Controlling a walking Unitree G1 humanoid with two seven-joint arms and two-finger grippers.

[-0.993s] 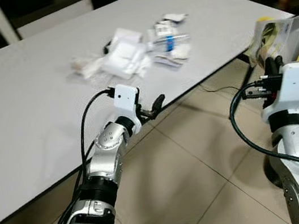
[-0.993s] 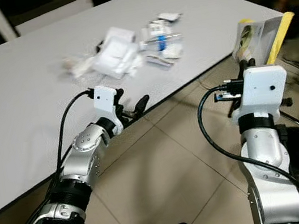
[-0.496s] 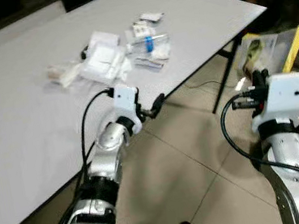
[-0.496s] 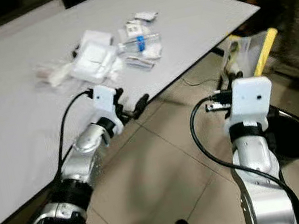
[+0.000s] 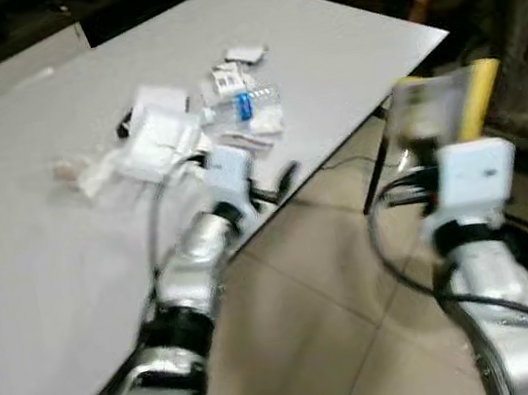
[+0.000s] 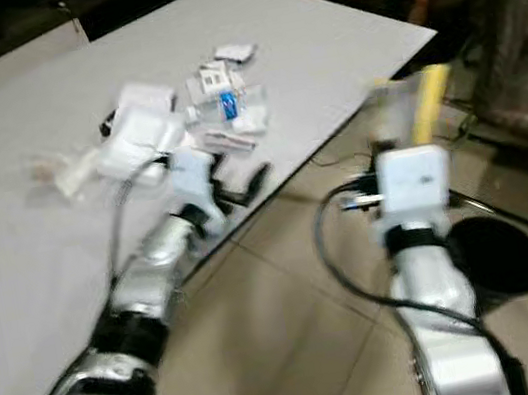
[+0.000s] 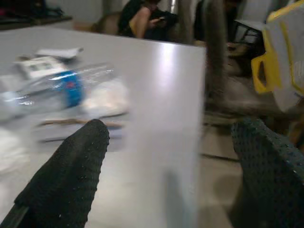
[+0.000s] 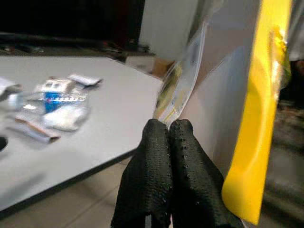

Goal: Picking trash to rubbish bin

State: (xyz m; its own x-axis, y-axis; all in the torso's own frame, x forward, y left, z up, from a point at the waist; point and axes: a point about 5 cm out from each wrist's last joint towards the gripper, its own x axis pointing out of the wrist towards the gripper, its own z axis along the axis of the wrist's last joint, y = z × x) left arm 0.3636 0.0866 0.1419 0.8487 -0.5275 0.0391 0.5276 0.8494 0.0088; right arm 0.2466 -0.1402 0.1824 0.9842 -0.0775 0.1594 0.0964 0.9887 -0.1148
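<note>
From the head, the right gripper [image 6: 401,109] is raised beside the table [image 5: 42,265], off its corner, pinching a clear packet with a yellow strip [image 5: 442,107]. The black bin [image 6: 498,260] stands on the floor just past that arm, lower and farther from the table. The rest of the trash [image 5: 181,125], a heap of white wrappers and a small bottle with a blue label, lies on the table near its edge. The left gripper [image 5: 277,183] hovers at that edge, just short of the heap.

Through the left wrist, the fingers [image 7: 71,175] are spread wide with nothing between them, and the bottle [image 7: 57,90] lies on the table ahead.

Through the right wrist, the fingers [image 8: 161,180] are pressed together on the packet's lower edge.

The carry-to-bin step seems to be in hand. Next, the right arm likely needs to swing out over the bin and let go.
</note>
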